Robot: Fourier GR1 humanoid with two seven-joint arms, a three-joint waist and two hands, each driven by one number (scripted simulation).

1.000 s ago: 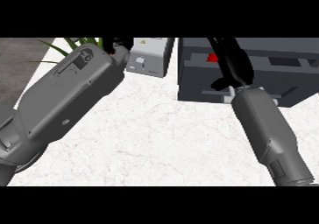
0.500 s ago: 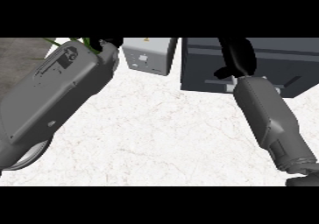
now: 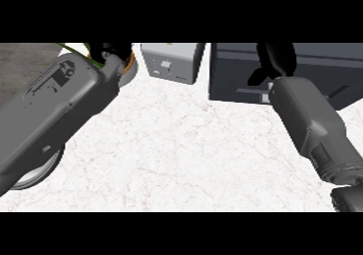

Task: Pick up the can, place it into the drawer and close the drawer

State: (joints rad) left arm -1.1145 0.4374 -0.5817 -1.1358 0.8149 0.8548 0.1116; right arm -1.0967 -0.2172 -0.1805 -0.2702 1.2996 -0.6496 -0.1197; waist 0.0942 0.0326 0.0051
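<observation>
- Fingers of the right hand (image 3: 275, 60) are seen as a black mass over the dark drawer unit (image 3: 317, 74) at the upper right; whether they are released, clenched or grasping anything cannot be told.
- Fingers of the left hand (image 3: 110, 51) are only partly in view at the top left, above the grey forearm; their state cannot be told either.
- Can: not seen in the present view. A red patch was visible near the right hand 1 s ago; none has been visible for the last 0.5 s.
- Change noted: over the last second the unit's front has come to read as 1 plain dark face, where lighter bands and the red patch showed before. The right hand has remained against it.
- Judgement: the can is probably inside the drawer, and the drawer is being pushed shut or is already shut. This is inferred, not observed; the drawer's edge is hidden behind the right forearm.
- A grey box (image 3: 170, 62) stands just beside the unit, on the white counter (image 3: 184, 149).
- An orange-rimmed object and green leaves are partly hidden behind the left forearm.
- Next step, as judged: closure is to be confirmed, then the right hand withdrawn.
</observation>
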